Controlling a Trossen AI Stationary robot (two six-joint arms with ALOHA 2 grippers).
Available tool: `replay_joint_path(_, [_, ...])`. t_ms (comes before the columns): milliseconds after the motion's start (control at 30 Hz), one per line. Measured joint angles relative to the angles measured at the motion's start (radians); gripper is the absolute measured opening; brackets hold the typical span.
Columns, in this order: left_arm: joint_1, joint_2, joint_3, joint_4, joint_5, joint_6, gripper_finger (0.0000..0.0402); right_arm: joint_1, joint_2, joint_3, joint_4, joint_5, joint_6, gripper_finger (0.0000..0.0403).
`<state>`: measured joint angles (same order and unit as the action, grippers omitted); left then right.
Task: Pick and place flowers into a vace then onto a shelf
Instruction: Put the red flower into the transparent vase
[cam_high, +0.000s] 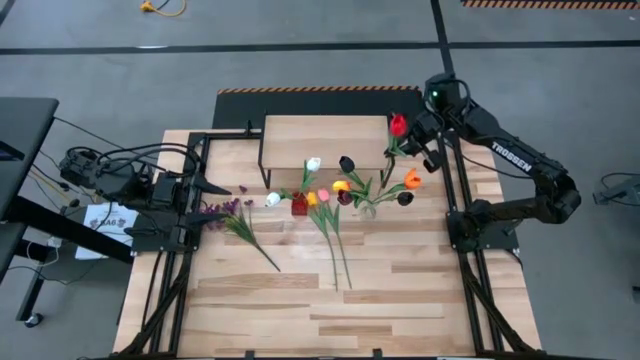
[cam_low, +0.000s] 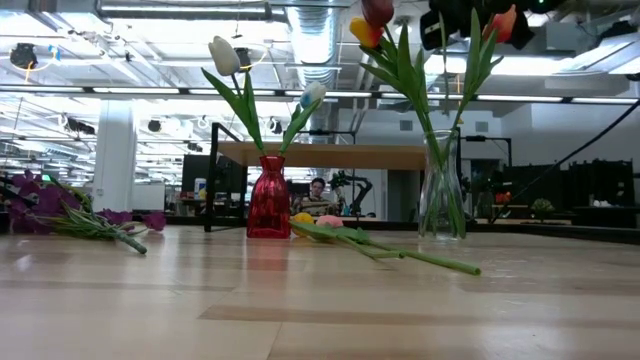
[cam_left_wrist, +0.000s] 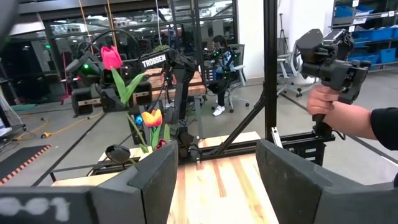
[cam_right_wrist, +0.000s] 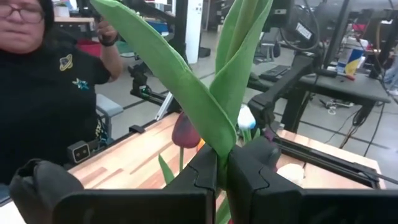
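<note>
My right gripper (cam_high: 413, 137) is over the table's far right, shut on a red tulip (cam_high: 398, 125) whose bloom stands beside the shelf's (cam_high: 325, 138) right end. Its long green leaves (cam_right_wrist: 186, 87) fill the right wrist view. A clear vase (cam_low: 443, 190) holds orange, yellow and near-black tulips (cam_high: 412, 180). A red vase (cam_low: 268, 198) holds white tulips (cam_high: 313, 164). Yellow and pink tulips (cam_high: 330, 235) and a purple bunch (cam_high: 232, 213) lie flat on the table. My left gripper (cam_left_wrist: 214, 180) waits open at the table's left edge. My right gripper pinches the red tulip's stem where its leaves branch off (cam_right_wrist: 219, 149) between its two fingers (cam_right_wrist: 199, 171). It comes from the table's right side, the fingers lying across the stem. The tulip stands nearly upright with the bloom (cam_left_wrist: 112, 57) above the fingers. The other flowers hide its lower end.
The shelf stands at the table's far middle, just behind both vases. Black frame posts (cam_high: 455, 190) run along the table's left and right sides. A person (cam_right_wrist: 43, 81) stands at the table's near side, and a hand (cam_left_wrist: 333, 112) there holds a dark device. Bare planks (cam_high: 400, 300) lie near.
</note>
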<state>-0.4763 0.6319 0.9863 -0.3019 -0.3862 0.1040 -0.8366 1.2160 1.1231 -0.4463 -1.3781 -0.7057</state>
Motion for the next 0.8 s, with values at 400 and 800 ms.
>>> replay_joint_path(400, [0.0, 0.0, 0.0, 0.0, 0.001, -0.01, 0.0208, -0.037, 0.018, -0.001, -0.112, -0.062, -0.189, 0.0008])
replay_joint_path(800, [0.0, 0.0, 0.0, 0.0, 0.003, -0.022, 0.0208, -0.036, 0.161, -0.001, -0.099, -0.09, -0.245, 0.0008])
